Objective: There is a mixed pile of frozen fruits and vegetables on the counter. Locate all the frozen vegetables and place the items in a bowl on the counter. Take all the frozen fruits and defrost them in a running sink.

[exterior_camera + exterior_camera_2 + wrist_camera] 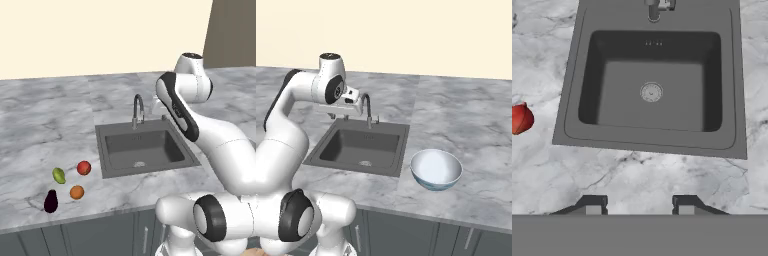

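**Produce grouped left of the sink, bowl on its right, arm raised over the basin**

Left base view: the marble tabletop (45, 115) carries the square dark sink (145, 148) with its curved metal tap (137, 109) at the back edge. The four produce items lie close together near the front edge, left of the basin and apart from one another: the red ball (84, 167) nearest the sink, the yellow-green oval (59, 175) to its left, the orange ball (76, 192) in front of them, and the dark purple eggplant (50, 201) closest to the tabletop's edge. The white arm rises from the lower right and bends above the sink's right side.

Right base view: the pale blue-white bowl (436, 169) stands upright just beside the sink's right rim, near the front edge. The arm's wrist hangs high behind the basin's left side, near the tap.

Hand view: the camera looks straight down on the basin with its round drain (651, 92). The red ball sits at the left border, on the marble just beside the sink rim. The end effector (640, 206) shows two dark fingertips (593, 204) at the bottom, over the marble in front of the sink; they are well apart and grip nothing.
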{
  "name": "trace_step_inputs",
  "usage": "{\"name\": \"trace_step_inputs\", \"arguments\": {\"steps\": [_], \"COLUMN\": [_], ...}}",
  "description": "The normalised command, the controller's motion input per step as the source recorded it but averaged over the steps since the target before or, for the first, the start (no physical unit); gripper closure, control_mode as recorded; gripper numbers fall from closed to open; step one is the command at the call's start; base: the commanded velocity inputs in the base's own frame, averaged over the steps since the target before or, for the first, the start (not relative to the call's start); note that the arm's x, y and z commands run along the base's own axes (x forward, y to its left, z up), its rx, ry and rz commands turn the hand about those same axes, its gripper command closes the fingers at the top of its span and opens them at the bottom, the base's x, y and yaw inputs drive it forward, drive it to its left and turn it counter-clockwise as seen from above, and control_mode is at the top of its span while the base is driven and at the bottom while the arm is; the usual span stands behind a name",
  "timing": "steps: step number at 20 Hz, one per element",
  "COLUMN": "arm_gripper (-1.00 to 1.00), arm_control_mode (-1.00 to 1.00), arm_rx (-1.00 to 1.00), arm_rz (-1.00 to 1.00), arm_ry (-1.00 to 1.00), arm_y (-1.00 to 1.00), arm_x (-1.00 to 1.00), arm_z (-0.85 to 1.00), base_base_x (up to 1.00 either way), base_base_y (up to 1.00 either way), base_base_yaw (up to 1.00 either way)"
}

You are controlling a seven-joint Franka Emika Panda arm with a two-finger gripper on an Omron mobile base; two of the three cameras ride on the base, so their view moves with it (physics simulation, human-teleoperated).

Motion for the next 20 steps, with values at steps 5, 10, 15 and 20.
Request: {"name": "trace_step_inputs", "arguments": {"steps": [5, 10, 15, 20], "arm_gripper": [-1.0, -1.0, -1.0, -1.0], "arm_control_mode": [-1.0, -1.0, -1.0, -1.0], "arm_rx": [0.0, -0.01, 0.0, 0.0], "arm_rz": [-0.04, -0.05, 0.04, 0.1], "arm_ry": [0.02, 0.1, 0.17, 0.11], "arm_y": [0.42, 1.0, 1.0, 1.0], "arm_x": [-0.1, -0.17, -0.27, -0.51], "arm_z": [-0.09, -0.3, -0.4, -0.33], "base_base_x": [0.0, 0.0, 0.0, 0.0], "base_base_y": [0.0, 0.0, 0.0, 0.0], "base_base_yaw": [0.0, 0.0, 0.0, 0.0]}}
